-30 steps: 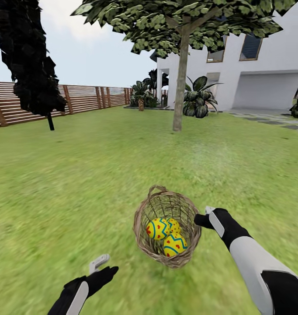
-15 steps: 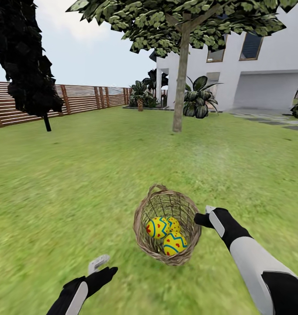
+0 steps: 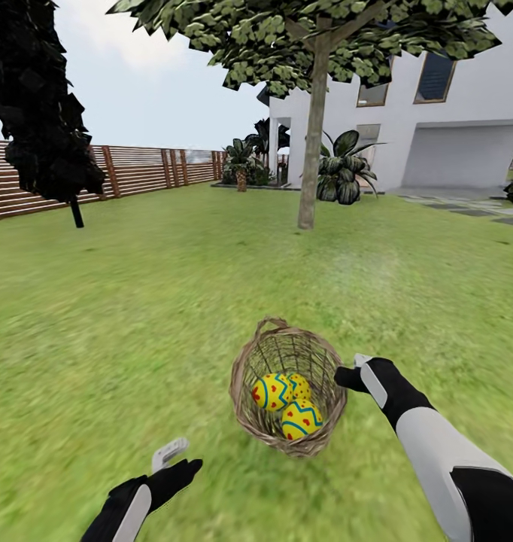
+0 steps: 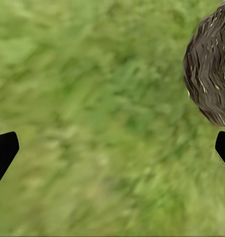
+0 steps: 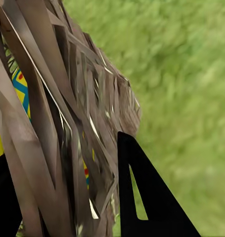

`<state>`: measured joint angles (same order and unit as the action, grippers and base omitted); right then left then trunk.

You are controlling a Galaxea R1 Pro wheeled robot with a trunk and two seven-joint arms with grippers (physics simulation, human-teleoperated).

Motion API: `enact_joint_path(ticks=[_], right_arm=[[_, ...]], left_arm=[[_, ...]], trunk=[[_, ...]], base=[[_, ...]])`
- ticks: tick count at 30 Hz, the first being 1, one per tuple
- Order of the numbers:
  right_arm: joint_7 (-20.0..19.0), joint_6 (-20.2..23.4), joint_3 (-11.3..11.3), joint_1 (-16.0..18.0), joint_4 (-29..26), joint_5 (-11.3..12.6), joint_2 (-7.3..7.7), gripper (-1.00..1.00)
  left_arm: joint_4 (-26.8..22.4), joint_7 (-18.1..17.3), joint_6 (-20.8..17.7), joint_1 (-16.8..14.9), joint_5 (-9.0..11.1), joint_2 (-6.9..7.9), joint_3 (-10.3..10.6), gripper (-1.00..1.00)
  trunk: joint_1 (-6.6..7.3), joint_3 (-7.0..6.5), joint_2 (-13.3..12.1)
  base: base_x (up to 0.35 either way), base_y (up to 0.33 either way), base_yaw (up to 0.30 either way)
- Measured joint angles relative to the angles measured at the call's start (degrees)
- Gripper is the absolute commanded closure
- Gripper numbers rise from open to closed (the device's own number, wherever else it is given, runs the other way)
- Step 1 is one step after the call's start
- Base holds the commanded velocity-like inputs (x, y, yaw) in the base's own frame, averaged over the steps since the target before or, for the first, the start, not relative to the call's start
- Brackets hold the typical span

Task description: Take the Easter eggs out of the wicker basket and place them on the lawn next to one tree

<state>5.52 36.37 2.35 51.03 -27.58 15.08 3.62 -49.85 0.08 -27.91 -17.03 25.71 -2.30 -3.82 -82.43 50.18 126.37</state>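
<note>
My right gripper [image 3: 352, 369] sits at the basket's [image 3: 245, 406] rim at 3 o'clock in the head view, and my right wrist view puts the weave [image 5: 58, 123] between my two fingers [image 5: 152, 197], one dark finger outside the wall and the other dark shape at the inner edge, so I am pinching the basket wall. All three eggs [image 3: 286, 403] lie inside the basket: one toward 9 o'clock [image 3: 271, 393], one toward 5 o'clock [image 3: 302, 420] touching it, and a third [image 3: 299, 387] partly hidden behind both. Through the twigs in my right wrist view I catch yellow and blue of an egg [image 5: 21, 84].

My left gripper [image 3: 168, 454] hangs at 7 o'clock from the basket, well apart from it, above the lawn [image 3: 121, 316]. In my left wrist view its two fingertips [image 4: 3, 150] stand at opposite edges, spread wide with only grass between them, and the basket's outer side [image 4: 211, 74] shows near one finger.

The tree [image 3: 312, 128] with the pale trunk stands at 12 o'clock, far off across the lawn. A dark narrow tree [image 3: 38, 98] is at 10 o'clock before a slatted fence [image 3: 136, 169], and a white house [image 3: 452, 113] stands at 1 o'clock behind broad-leaved plants [image 3: 345, 169]
</note>
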Motion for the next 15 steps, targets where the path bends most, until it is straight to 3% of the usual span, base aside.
enact_joint_path(ticks=[6,15], right_arm=[[0.01,0.06,1.4,0.1,-0.08,1.44,0.08,1.0],[-0.02,2.59,2.41,0.17,-0.63,1.83,0.5,1.0]], left_arm=[[0.05,0.0,0.0,0.0,0.0,0.02,0.0,-1.0],[0.07,0.02,0.0,0.0,0.0,0.07,-0.04,-1.0]], trunk=[[0.0,0.0,0.0],[0.0,0.0,0.0]], base=[[0.333,0.0,-0.024],[0.332,0.0,-0.242]])
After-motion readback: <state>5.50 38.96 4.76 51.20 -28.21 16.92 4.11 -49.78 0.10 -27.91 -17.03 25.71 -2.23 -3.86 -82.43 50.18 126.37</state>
